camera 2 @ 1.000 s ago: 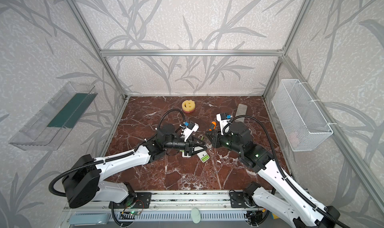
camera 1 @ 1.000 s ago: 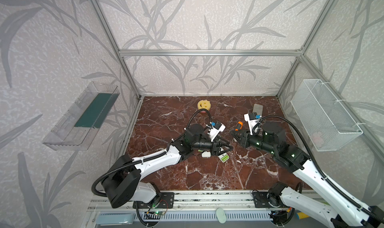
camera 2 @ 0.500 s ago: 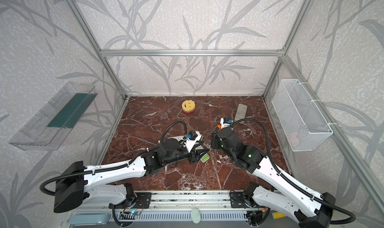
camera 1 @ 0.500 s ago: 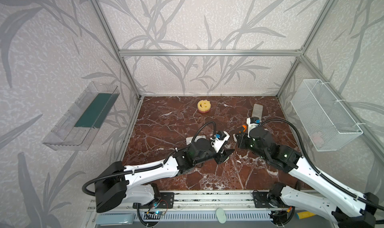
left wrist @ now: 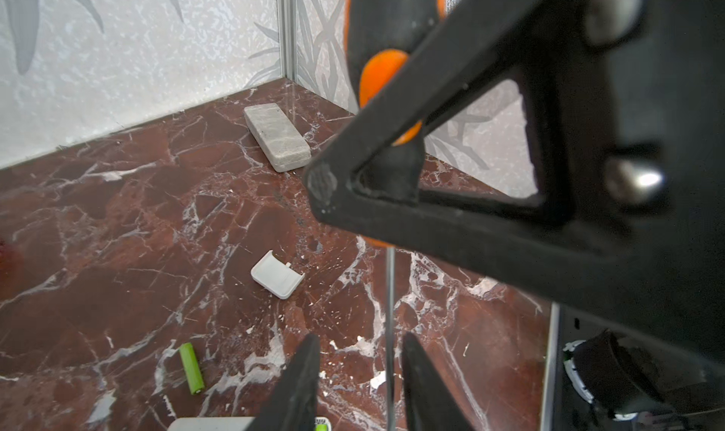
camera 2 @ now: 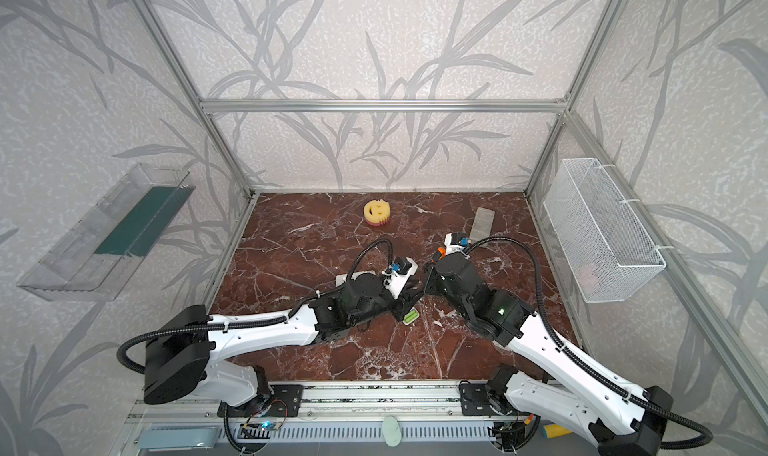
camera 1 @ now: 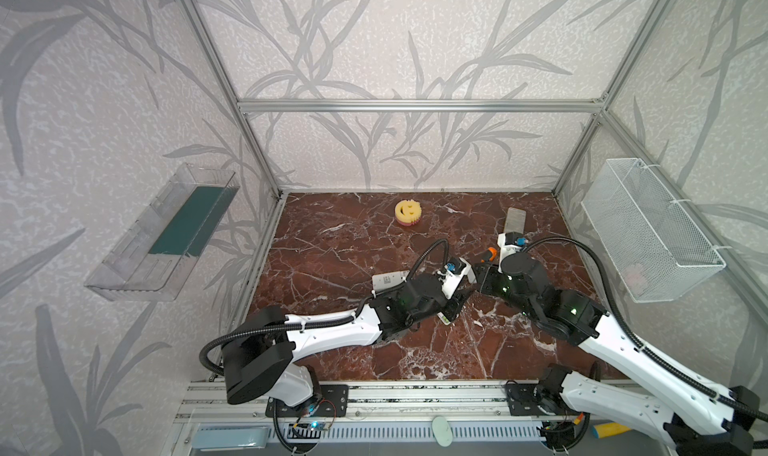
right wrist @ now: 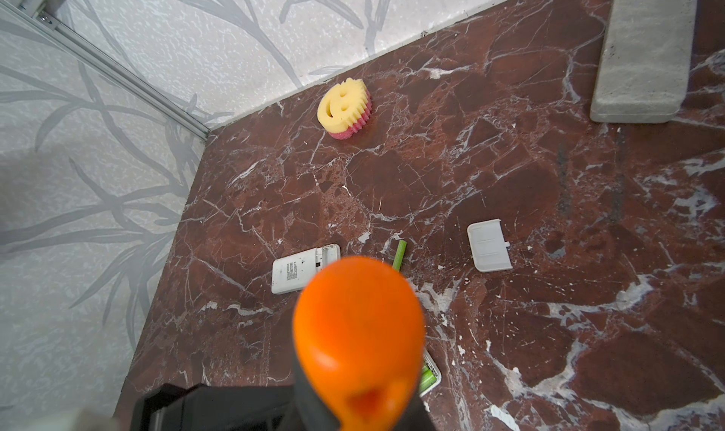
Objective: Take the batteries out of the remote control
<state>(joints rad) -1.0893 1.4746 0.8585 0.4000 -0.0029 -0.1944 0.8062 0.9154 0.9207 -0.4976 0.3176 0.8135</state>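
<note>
Counter (camera 1: 332,246) w/ two remotes. The loaded remote (camera 1: 444,317) is the landmark, lying under both arms near the counter's middle

R end effector (camera 2: 429,279) sits just behind the loaded remote, pinching the screwdriver (right wrist: 357,331) by its orange handle, shaft pointing down at the remote. L end effector (left wrist: 359,370) is right over the loaded remote, fingers partly spread w/ the thin shaft running between them. Can't tell if they're clamping the remote body or just straddling it

Grey block (right wrist: 643,56) and sponge (right wrist: 344,107) are well beyond the loaded remote by the back wall, not involved. Empty remote (right wrist: 302,270) is near it, on the L arm's side, bay open. White cover (left wrist: 276,274) lies near it, apart from everything

Batteries: green cells (camera 2: 410,317) sit in the loaded remote's bay, and one loose cell (left wrist: 191,368) lies on the counter close by, between the two remotes

Step in hand looks like prying the seated cells out. Advice: L should pin the remote firmly so it can't skate on the marble. Put the tip under a cell's end, at the spring side if reachable, and lever gently upward w/o stabbing. Keep the shaft clear of the L fingers, and expect a freed cell to roll
</note>
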